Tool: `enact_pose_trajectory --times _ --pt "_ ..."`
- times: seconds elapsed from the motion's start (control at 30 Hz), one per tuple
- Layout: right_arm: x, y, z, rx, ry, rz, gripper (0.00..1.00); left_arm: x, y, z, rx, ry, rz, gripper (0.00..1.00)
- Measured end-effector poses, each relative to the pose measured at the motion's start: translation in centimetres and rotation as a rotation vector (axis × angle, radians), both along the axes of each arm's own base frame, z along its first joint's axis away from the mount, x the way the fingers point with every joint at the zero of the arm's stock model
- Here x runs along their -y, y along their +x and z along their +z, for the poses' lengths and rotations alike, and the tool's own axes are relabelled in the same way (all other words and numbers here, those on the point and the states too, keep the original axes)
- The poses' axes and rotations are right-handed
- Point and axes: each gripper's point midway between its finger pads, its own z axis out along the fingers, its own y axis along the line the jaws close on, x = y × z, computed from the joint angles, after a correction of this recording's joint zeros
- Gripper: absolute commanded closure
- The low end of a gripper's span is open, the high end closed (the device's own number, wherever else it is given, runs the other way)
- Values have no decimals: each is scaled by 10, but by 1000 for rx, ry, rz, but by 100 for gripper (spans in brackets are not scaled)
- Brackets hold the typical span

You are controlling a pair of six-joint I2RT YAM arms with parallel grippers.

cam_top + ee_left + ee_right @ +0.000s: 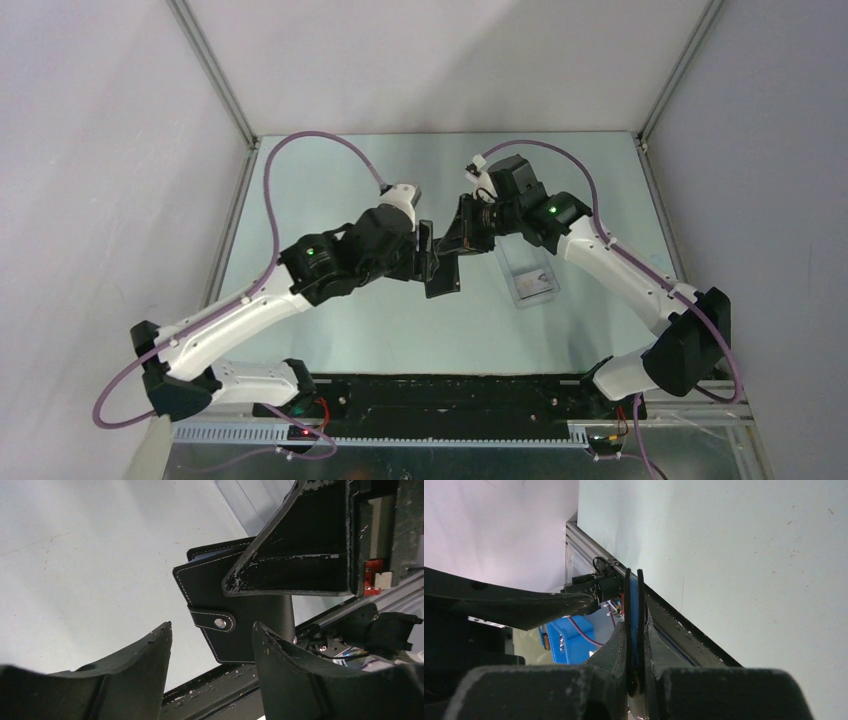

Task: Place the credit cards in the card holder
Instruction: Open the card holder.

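Near the middle of the overhead view, the card holder (442,276) hangs above the tabletop (350,330), a small black folded wallet caught between the two arms. The right hand (463,238) comes at it from the upper right and is clamped on it. In the right wrist view its two fingers (616,647) press together on the wallet's edge (634,600). The wallet stands upright and edge-on there, with a blue inner layer showing between the two black covers.

The left hand (428,255) sits just beside the card holder on its left side in the overhead view. In the left wrist view the wallet (210,587) fills the centre, its flat stitched cover facing the camera and its snap tab (215,620) fastened over the left edge. One finger of the right hand (295,545) covers the wallet's upper right part. The left hand (212,627) is spread wide, with one fingertip (162,640) at lower left and the other at lower right. The card holder lies just beyond the gap between them, and the fingers are not closed on it.

To the right of the wallet in the overhead view, a clear box (528,280) rests on the tabletop. Something pale and flat lies inside it, too small to tell whether it is a card.
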Motion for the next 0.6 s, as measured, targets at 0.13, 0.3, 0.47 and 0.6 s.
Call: enact_pose_trajectory --times 0.13,0.3,0.47,0.6 --pt "0 1 0 1 -5 -1 100 10 -1 -13 -22 37 -17 42" --pt "0 0 0 0 -5 0 100 13 -1 -18 -27 53 -20 50" --pt "-1 0 0 0 -4 1 100 13 1 -19 -27 56 -1 59" --pt "-1 0 1 1 -2 2 100 12 3 -21 -23 61 12 64"
